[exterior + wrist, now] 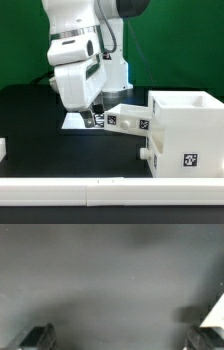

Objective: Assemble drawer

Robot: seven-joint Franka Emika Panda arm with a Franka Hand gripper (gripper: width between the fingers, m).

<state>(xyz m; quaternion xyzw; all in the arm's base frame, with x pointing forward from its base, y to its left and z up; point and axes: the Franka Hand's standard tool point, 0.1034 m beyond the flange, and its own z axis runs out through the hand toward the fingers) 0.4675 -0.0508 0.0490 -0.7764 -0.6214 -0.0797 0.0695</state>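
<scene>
The large white cube housing (186, 135) stands at the exterior view's right, its open top up, with a tag on its front face. A smaller white box tray (128, 119) with tags lies against the housing's left side. My gripper (95, 120) hangs just left of that tray, close to the table. In the wrist view my gripper (115, 339) is open, its fingers (38, 336) wide apart over bare black table with nothing between them. A white corner of the marker board shows beside one finger. A second tray can be made out in the housing, below the first.
The marker board (72, 122) lies on the black table behind my gripper. A low white rail (100, 186) runs along the front edge. A small white piece (3, 149) sits at the far left. A small white part (150, 157) juts out at the housing's lower left.
</scene>
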